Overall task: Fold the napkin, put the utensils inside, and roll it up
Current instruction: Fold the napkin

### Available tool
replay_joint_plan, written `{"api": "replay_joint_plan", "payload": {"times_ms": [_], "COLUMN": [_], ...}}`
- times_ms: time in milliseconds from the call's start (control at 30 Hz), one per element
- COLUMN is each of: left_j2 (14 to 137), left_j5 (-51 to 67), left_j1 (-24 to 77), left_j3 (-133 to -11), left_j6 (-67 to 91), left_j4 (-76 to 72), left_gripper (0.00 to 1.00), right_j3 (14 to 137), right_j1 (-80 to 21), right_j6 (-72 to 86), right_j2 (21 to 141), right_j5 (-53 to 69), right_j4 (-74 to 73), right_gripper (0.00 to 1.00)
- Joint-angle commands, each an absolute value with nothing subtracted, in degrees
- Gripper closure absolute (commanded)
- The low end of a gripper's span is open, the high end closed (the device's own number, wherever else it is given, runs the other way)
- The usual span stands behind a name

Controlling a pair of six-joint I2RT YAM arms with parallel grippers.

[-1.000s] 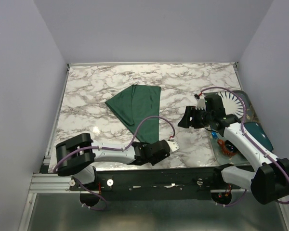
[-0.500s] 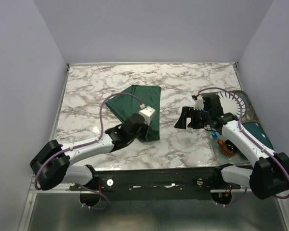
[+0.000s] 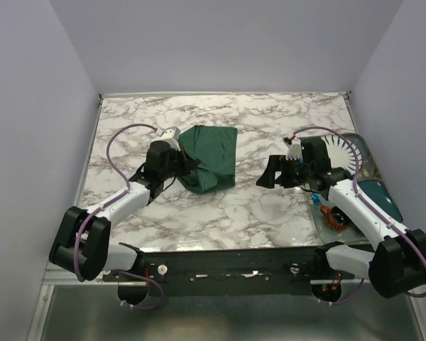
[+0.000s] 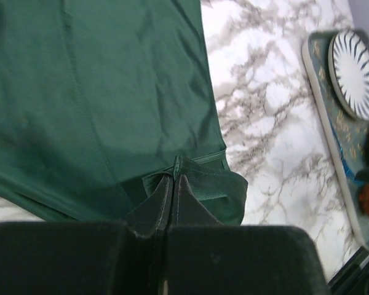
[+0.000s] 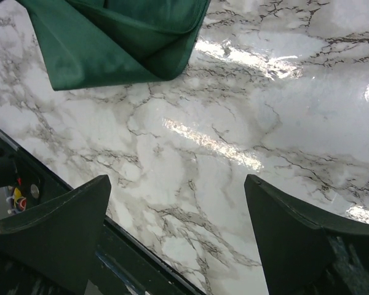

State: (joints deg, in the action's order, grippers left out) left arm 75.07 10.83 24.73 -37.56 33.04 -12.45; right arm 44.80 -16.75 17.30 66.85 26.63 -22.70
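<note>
The dark green napkin [image 3: 214, 153] lies bunched on the marble table [image 3: 270, 121], left of centre, with a fold doubled over on itself. My left gripper [image 3: 183, 165] is at its left edge. In the left wrist view the left gripper [image 4: 174, 178] is shut on a hemmed edge of the napkin [image 4: 111, 92], pinched between the fingertips. My right gripper [image 3: 270, 172] hovers open to the right of the cloth. The right wrist view shows the right gripper [image 5: 178, 184] over bare marble, the napkin [image 5: 123, 37] lying ahead of it. The utensils are out of view.
A tray [image 3: 366, 158] runs along the table's right edge with a white striped plate [image 3: 339, 148] and a teal dish [image 3: 380, 199]. In the left wrist view the tray [image 4: 329, 132] and plate [image 4: 355, 72] show at the right. The table's front rail [image 5: 129, 258] shows at the lower left of the right wrist view.
My left arm shut on the napkin's near tip and carried it up and left, folding the cloth over. My right gripper opened wider.
</note>
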Motion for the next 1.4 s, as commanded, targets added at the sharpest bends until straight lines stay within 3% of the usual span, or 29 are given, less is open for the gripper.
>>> {"api": "replay_joint_plan", "payload": {"times_ms": [0,233,833,1367], "left_j2": [75.1,77.7,92.4,95.5], "left_j5": [16.0,17.0,17.8,15.9], "left_j1": [18.0,11.0,3.3,1.3], "left_j3": [-37.4,-40.5,-51.1,-53.1], "left_j6": [38.8,39.0,37.8,39.3], "left_j4": [-16.0,-14.2,-11.0,-11.3], "left_gripper": [1.0,1.0,1.0,1.0], "right_j3": [44.3,45.2,46.9,48.7], "right_j1": [-16.3,-16.3,-16.4,-17.0], "right_j6": [16.3,15.0,13.4,15.0], "right_j2": [67.1,68.6,72.0,75.7], "right_j5": [27.9,28.0,29.2,31.5], "right_j4": [-21.4,-21.7,-22.3,-20.3], "right_gripper": [0.05,0.14,0.15,0.17]}}
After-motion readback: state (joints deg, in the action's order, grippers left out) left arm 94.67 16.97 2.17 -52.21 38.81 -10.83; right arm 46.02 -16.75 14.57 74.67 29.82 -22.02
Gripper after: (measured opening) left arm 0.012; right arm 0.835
